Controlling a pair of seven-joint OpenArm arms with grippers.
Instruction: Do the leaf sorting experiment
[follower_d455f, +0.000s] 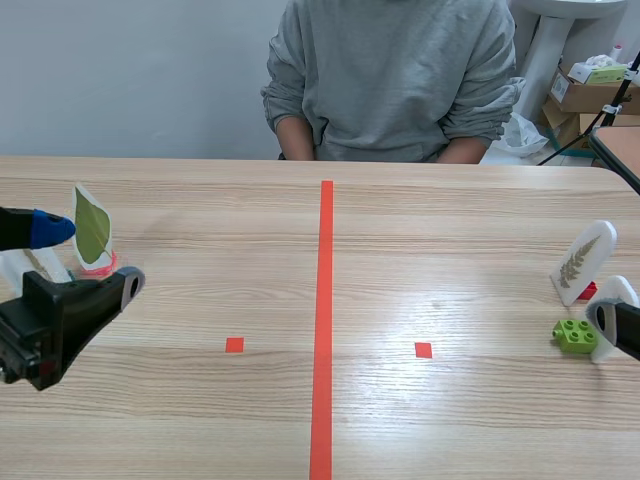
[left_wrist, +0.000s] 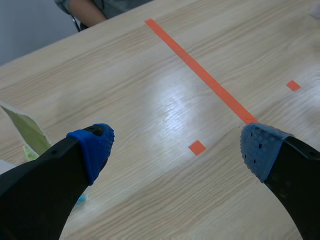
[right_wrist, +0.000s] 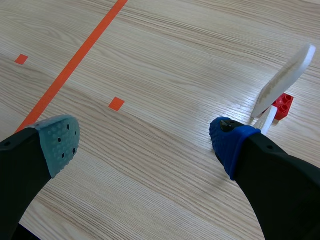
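Left fingers (left_wrist: 92, 150) spread wide, gripping nothing; right fingers (right_wrist: 230, 142) likewise wide and empty. Beside the left: leaf card (follower_d455f: 92, 228) upright on the worktop (follower_d455f: 450, 250), base half hidden. By the right: fern card (follower_d455f: 583, 262) in a red brick (right_wrist: 282, 105), green brick (follower_d455f: 576, 335) just beside.

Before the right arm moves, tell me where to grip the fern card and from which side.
Probably its upper edge, from above, one finger on each flat face: the fern card is a thin plate standing tilted on a red brick, so its top is free. The right gripper is open beside it.
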